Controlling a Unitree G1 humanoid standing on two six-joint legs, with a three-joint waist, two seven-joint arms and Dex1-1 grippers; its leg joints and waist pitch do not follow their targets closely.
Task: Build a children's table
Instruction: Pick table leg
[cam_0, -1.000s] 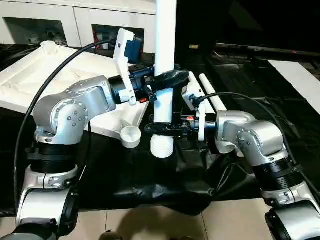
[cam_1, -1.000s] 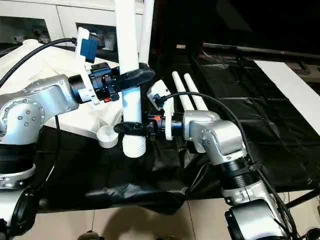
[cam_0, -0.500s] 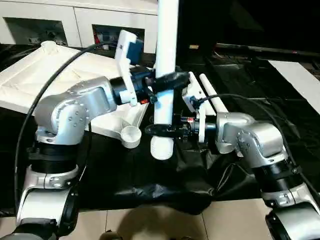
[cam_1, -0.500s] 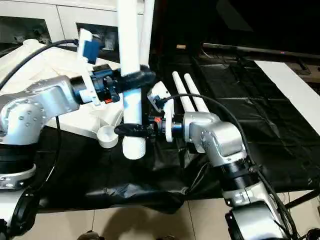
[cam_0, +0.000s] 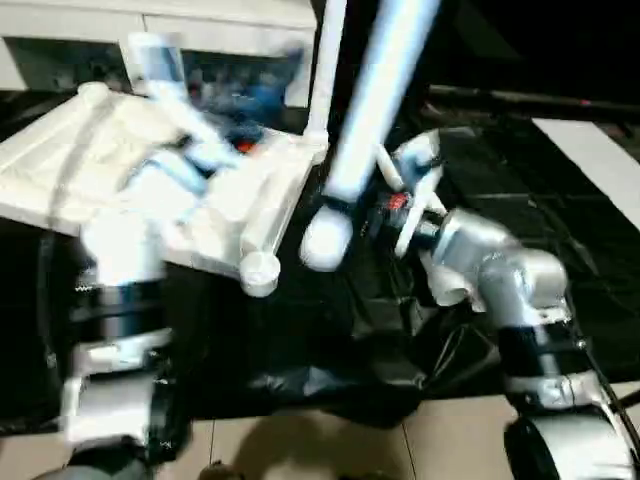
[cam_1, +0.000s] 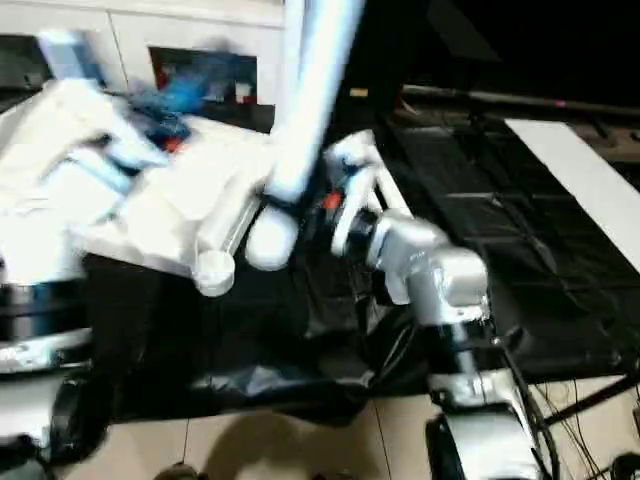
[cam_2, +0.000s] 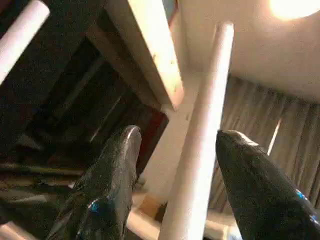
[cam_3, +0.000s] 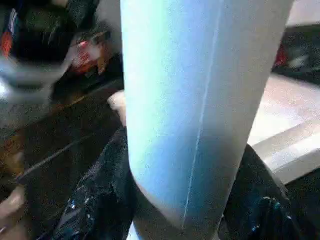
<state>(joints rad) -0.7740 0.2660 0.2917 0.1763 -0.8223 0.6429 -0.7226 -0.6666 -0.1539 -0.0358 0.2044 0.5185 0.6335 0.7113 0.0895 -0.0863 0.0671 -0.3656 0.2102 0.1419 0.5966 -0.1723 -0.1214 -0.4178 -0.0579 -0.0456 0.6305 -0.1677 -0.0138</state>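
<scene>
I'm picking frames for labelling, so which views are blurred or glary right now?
Both eye views are motion-smeared, worst on the left arm and the tilted leg; the left wrist view is fairly sharp, with lamp glare in a corner; the right wrist view has the leg fairly sharp but the background blurred.
</scene>
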